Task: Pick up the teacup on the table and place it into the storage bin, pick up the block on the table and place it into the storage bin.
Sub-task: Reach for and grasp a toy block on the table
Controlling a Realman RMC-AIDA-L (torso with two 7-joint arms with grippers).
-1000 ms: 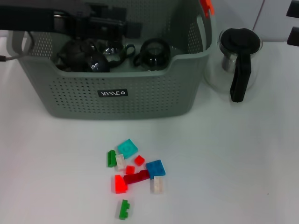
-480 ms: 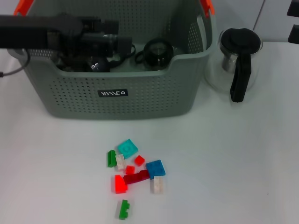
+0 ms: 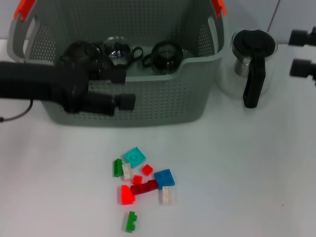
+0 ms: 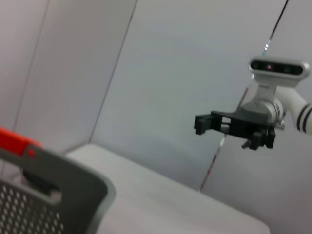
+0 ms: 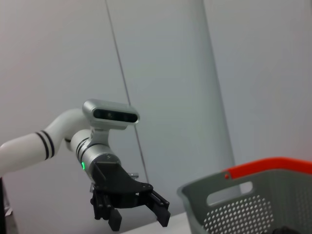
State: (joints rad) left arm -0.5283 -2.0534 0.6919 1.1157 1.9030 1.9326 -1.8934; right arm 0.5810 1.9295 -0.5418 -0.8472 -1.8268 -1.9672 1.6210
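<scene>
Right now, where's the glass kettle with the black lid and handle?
In the head view the glass kettle with the black lid and handle stands on the white table, on the robot's right, close beside the grey-green perforated storage bin.

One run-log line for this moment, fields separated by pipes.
left end effector: open, empty, in front of storage bin | right end effector: open, moving at right edge | teacups in bin | blocks on table
</scene>
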